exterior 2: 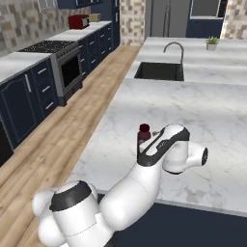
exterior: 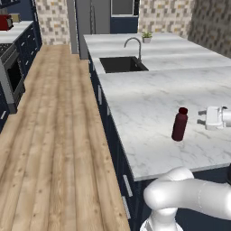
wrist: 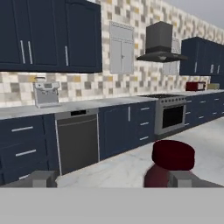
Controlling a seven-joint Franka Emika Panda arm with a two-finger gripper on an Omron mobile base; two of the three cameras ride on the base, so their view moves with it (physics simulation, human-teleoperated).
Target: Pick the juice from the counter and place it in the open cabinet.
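Near the front edge of the marble counter [exterior: 149, 97] stands the juice [exterior: 179, 124], one small dark-red bottle, upright, well clear of the sink [exterior: 122, 64]. From the hand camera its red cap sits just ahead of the right fingertip [wrist: 186, 178], not centred in the gap. The claw [wrist: 114, 179] is wide open and holds nothing; it hovers beside the bottle at about cap height. My guess at the risk: since the bottle is off to one side, closing from here could clip the cap with one finger and tip it over or nudge it toward the edge. Count: one bottle, one sink, one tap [exterior: 133, 47], one small potted plant [exterior: 146, 37].
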